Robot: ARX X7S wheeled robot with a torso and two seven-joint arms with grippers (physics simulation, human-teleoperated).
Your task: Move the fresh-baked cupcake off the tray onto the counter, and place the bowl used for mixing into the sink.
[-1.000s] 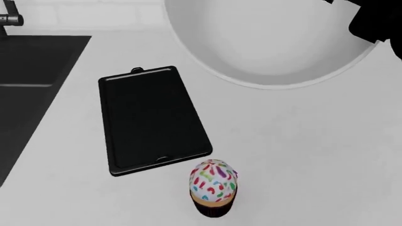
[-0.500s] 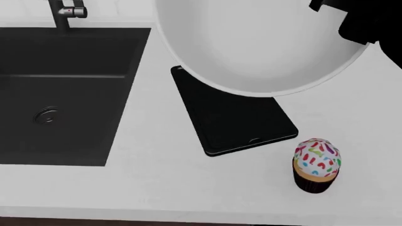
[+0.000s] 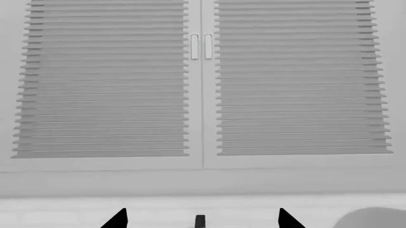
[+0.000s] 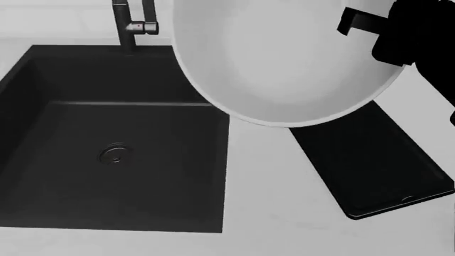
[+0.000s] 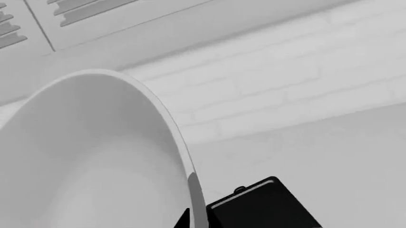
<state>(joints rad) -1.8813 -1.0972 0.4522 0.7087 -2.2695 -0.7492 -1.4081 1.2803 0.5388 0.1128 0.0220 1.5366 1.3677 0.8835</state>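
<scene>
My right gripper [image 4: 371, 25] is shut on the rim of the large white bowl [image 4: 284, 58] and holds it tilted in the air, over the sink's right edge and the far end of the black tray [image 4: 370, 160]. The black sink [image 4: 42, 176], with its round drain [image 4: 114, 154] and dark faucet [image 4: 131, 24], fills the left of the head view. In the right wrist view the bowl's rim [image 5: 190, 180] sits in the gripper [image 5: 195, 221], with the tray [image 5: 266, 206] below. My left gripper [image 3: 201, 221] is open and empty, facing the wall. The cupcake is out of view.
White countertop [image 4: 270, 213] lies between the sink and the tray. Louvred cabinet doors [image 3: 108, 85] and a tiled wall [image 5: 304, 85] stand behind the counter. A part of the bowl [image 3: 374, 219] shows low in the left wrist view.
The head view has swung left: the sink now fills the left side and the cupcake has left the frame on the right. The held bowl now hangs over the sink's right edge.
</scene>
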